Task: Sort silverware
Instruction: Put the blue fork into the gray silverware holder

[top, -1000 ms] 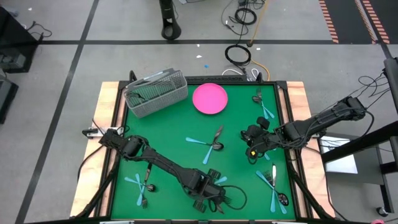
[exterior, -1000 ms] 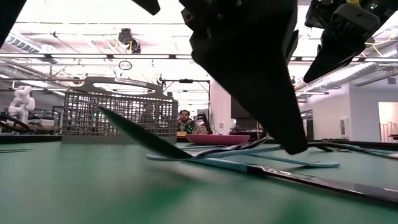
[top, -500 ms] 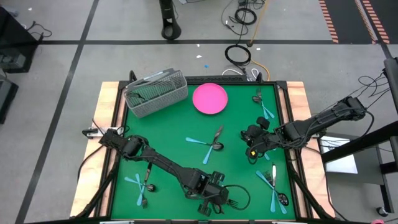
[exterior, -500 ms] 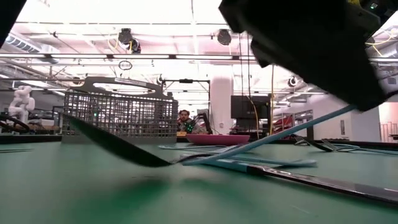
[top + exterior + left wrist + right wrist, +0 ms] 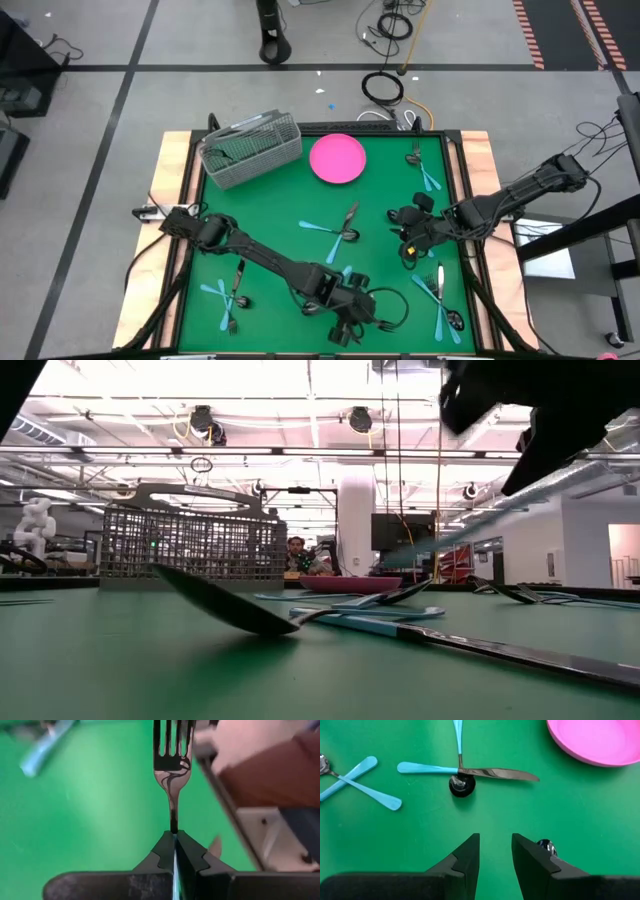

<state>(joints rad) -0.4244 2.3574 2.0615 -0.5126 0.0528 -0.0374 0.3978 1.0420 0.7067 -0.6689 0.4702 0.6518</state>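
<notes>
Fork [image 5: 172,767], shiny metal, slim neck pinched in left gripper [image 5: 175,836], right gripper [image 5: 495,851] parted over green felt.

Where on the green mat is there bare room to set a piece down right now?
Bare green lies below the grey basket, between it and the left arm, and between the pink plate and the right hand. It is crowded at the crossed pieces mid-mat, around the left hand holding a fork, and the near-right cluster.
</notes>
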